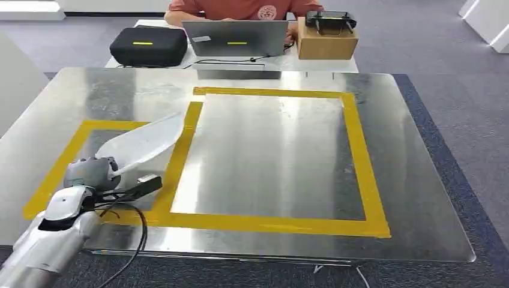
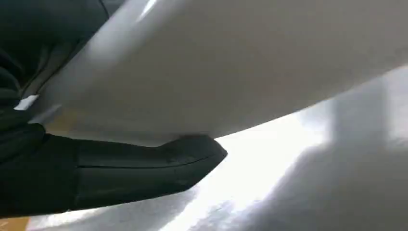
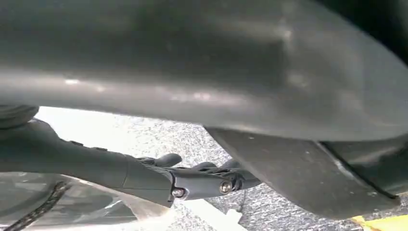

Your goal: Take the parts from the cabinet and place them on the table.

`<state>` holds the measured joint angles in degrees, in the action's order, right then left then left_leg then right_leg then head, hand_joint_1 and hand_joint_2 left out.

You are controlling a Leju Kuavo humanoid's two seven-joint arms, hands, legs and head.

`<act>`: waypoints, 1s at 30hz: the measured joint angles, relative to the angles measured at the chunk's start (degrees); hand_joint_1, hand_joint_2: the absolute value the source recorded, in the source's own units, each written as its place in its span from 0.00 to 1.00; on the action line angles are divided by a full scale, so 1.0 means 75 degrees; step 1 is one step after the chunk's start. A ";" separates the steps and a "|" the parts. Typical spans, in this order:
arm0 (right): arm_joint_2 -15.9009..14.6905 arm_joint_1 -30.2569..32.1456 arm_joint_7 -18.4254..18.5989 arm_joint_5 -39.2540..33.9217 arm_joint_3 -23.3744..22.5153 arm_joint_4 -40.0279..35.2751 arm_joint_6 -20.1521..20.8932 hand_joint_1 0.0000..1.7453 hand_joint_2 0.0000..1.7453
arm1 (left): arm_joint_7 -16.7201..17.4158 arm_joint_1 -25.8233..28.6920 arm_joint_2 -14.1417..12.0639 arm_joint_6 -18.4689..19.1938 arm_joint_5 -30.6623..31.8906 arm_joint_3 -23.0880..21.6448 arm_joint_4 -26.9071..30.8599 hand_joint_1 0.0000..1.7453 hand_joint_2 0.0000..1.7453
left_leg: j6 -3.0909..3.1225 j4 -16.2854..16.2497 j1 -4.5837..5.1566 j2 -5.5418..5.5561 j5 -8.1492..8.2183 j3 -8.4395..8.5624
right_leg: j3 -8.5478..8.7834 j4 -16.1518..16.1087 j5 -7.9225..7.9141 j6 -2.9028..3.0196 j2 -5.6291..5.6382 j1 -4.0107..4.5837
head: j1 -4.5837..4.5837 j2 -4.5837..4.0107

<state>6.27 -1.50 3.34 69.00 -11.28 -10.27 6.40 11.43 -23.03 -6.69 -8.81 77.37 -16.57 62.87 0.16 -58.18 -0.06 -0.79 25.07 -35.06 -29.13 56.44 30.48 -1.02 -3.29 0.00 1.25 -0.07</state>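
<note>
White part point(image 1: 144, 141) was gripped by left hand point(image 1: 96, 174) over table point(image 1: 420, 204)'s small taped box; release remained, right hand's state indeterminate.

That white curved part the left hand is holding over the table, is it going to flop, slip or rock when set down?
The white part probably stays stiff: it juts past the left hand without sagging. Its smooth surface may slip on the shiny metal table. Being curved, it may rock once released.

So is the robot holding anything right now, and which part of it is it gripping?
Yes. The left hand holds a white blade-shaped part by its near, narrower end, over the metal table. The right hand appears to hold nothing.
</note>
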 joint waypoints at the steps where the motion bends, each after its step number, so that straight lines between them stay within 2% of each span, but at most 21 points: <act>1: 0.0000 0.0006 0.0009 0.0000 0.0000 0.0000 0.0003 0.00 0.00 | 0.0053 -0.0083 -0.0003 0.0003 0.0068 0.0000 -0.0180 1.00 1.00 | 0.0004 -0.0001 0.0000 0.0000 -0.0006 0.0001 | 0.0000 0.0001 0.0000 0.0000 0.0000 0.0000 | 0.0003 0.0000; 3: 0.0000 0.0005 0.0026 0.0006 0.0000 0.0000 0.0015 0.00 0.00 | 0.0205 -0.0250 -0.0003 0.0070 0.0211 -0.0003 -0.0460 1.00 1.00 | 0.0007 -0.0001 -0.0002 0.0000 -0.0008 0.0001 | 0.0004 0.0001 0.0000 0.0000 -0.0011 0.0000 | 0.0006 0.0000; 10: 0.0000 -0.0024 0.0076 0.0058 0.0000 0.0000 0.0035 0.00 0.00 | 0.0854 -0.0726 -0.0020 0.0871 0.0688 -0.0026 -0.1030 1.00 1.00 | 0.0007 0.0000 -0.0001 0.0000 -0.0007 0.0001 | 0.0010 0.0002 0.0000 0.0000 -0.0006 -0.0001 | 0.0003 0.0000; 15: 0.0000 -0.0029 0.0090 0.0076 0.0000 0.0000 0.0035 0.00 0.00 | 0.1073 -0.0907 -0.0020 0.0991 0.0919 -0.0029 -0.1281 1.00 1.00 | 0.0007 0.0000 -0.0002 0.0001 -0.0008 0.0002 | 0.0011 0.0002 0.0000 0.0000 -0.0007 0.0000 | 0.0003 0.0000; 16: 0.0000 -0.0030 0.0090 0.0082 0.0000 0.0000 0.0035 0.00 0.00 | 0.1102 -0.0931 -0.0017 0.1005 0.0954 -0.0029 -0.1319 0.00 1.00 | 0.0007 0.0000 -0.0002 0.0001 -0.0008 0.0002 | 0.0011 0.0002 0.0000 0.0000 -0.0007 0.0000 | 0.0003 0.0000; 30: 0.0000 -0.0033 0.0111 0.0087 -0.0006 0.0000 0.0032 0.00 0.00 | 0.1239 -0.1169 -0.0020 0.1023 0.1137 -0.0029 -0.1488 0.00 1.00 | 0.0007 0.0001 -0.0001 0.0001 -0.0008 0.0009 | 0.0021 0.0003 0.0000 0.0000 -0.0008 0.0000 | 0.0003 0.0000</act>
<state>6.27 -1.75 4.17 69.66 -11.32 -10.27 6.64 20.72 -31.80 -6.84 -1.14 85.90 -16.79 51.71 0.21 -58.17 -0.07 -0.78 25.01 -34.99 -28.97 56.46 30.49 -1.02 -3.35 0.00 1.27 -0.07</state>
